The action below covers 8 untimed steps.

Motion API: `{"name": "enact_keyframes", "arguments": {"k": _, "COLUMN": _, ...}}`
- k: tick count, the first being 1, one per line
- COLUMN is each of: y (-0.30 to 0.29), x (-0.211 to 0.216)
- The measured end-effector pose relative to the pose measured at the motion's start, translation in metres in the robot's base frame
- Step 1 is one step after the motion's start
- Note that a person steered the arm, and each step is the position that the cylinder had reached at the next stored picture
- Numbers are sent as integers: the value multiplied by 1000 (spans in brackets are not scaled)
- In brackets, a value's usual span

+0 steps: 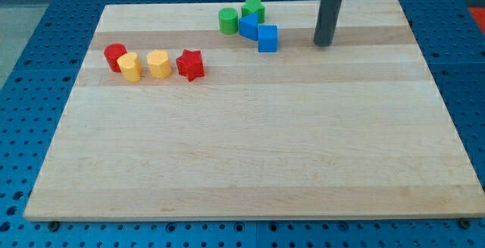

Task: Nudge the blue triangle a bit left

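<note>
Red plastic star block [191, 64] sits nearest you. My tip [323, 44], bare and holding nothing, stands near the top edge, right of the blue plastic cube [267, 39]. Push left and you risk shoving that cube, not the blue plastic triangle [248, 26].

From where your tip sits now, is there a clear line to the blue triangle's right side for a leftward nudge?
Probably not directly. My tip is right of the blue cube, which sits against the blue triangle on its lower right. Pushing straight left would hit the cube first; coming in above the cube looks freer.

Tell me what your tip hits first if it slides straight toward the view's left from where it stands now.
Likely the blue cube: my tip stands to its right, apart from it, at about the same depth. The blue triangle lies just beyond it, slightly farther up the view.
</note>
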<state>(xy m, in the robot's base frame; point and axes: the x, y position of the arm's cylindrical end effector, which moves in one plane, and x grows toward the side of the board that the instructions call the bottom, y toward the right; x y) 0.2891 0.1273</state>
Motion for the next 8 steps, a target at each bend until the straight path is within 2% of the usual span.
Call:
{"name": "enact_keyframes", "arguments": {"k": 1, "y": -1, "x": -20}}
{"name": "enact_keyframes", "arguments": {"k": 2, "y": -11, "x": -20}}
{"name": "enact_keyframes", "arguments": {"k": 3, "y": -55, "x": -20}}
{"name": "enact_keyframes", "arguments": {"k": 6, "y": -102, "x": -20}}
{"name": "enact_keyframes", "arguments": {"k": 7, "y": -102, "x": -17}}
{"name": "enact_keyframes", "arguments": {"k": 8, "y": -103, "x": 8}}
